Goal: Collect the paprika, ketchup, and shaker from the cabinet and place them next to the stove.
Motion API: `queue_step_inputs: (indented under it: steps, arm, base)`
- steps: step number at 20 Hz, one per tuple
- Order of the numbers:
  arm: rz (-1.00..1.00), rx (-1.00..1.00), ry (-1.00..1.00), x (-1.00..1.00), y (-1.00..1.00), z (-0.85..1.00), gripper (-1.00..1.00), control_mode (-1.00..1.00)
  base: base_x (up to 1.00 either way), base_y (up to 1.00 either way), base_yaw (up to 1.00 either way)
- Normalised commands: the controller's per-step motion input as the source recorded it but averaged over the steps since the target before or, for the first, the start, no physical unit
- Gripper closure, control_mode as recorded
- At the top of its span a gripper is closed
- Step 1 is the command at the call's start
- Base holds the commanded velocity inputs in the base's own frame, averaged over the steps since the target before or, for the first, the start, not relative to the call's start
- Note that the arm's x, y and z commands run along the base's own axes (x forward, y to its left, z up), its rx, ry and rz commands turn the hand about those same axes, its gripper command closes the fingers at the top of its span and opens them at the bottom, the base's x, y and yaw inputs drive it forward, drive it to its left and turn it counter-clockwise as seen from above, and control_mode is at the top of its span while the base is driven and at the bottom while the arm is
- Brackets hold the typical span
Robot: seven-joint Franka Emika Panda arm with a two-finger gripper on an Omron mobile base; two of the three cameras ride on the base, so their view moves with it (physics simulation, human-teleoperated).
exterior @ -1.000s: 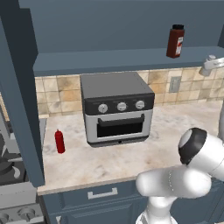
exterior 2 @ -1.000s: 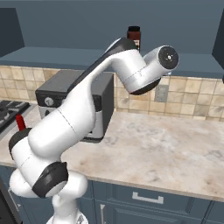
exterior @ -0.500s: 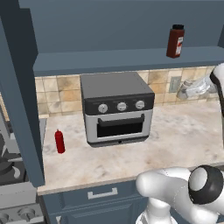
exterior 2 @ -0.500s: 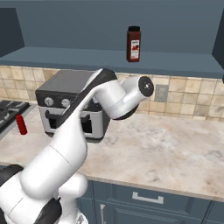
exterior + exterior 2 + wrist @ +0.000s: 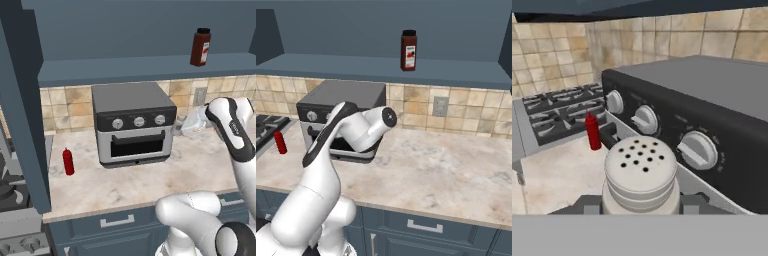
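Shaker sat pinched upright in your hand, its holed dome close before the lens, the dark fingers pressed against its base on either side. In the left base view you carried it low above the table, just right of the toaster oven and in front of the tiled wall. In the right base view your arm bent across the front of the oven, hiding the hand behind it.

Ketchup stood upright on the table, left of the oven and well apart from it, near the stove. From the hand camera the red bottle showed beyond the shaker, just in front of the stove's dark grates. In the right base view it stood beside the burners at the left edge.

Paprika remained on the cabinet shelf, upright, black cap on top, above and to the right of the oven. The right base view showed the jar alone on the long shelf, well above the table.
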Motion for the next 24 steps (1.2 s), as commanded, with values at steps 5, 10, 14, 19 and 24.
queue_step_inputs:
  steps: [5, 10, 14, 19, 24]
  arm:
    - [0.17, -0.04, 0.03, 0.0, 1.0, -0.56, 1.0, -1.0]
    - [0.18, -0.07, 0.04, -0.01, 1.0, -0.49, 1.0, -1.0]
    - [0.21, -0.07, 0.02, -0.12, 1.0, -0.5, 1.0, -1.0]
    - [0.25, -0.07, 0.0, -0.46, 0.85, -0.47, 1.0, -1.0]
    - [0.17, -0.05, 0.0, -0.46, 0.93, -0.4, 1.0, -1.0]
  base:
    - [0.0, 0.0, 0.0]
    - [0.0, 0.0, 0.0]
    - [0.0, 0.0, 0.0]
    - [0.0, 0.0, 0.0]
    - [0.0, 0.0, 0.0]
